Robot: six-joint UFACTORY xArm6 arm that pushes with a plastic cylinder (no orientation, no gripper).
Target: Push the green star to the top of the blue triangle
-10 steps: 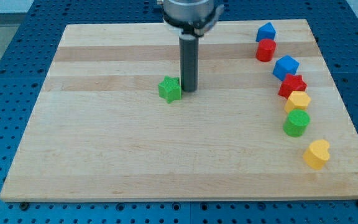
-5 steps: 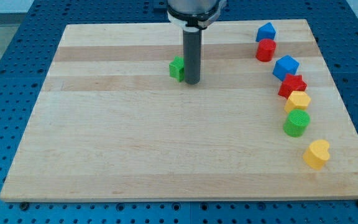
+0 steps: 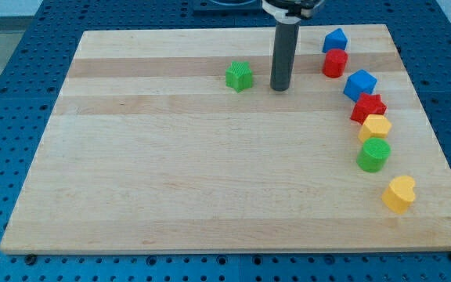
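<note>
Now my tip (image 3: 280, 88) has slid off to 3 o'clock of the green star (image 3: 239, 76), no contact, pushing nothing; star nudged toward 1 o'clock, blue triangle (image 3: 335, 39) well apart.

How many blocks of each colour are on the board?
Green: 2, the green star and a green round block
Blue: 2
Red: 2
Yellow: 2
Total: 8
</note>
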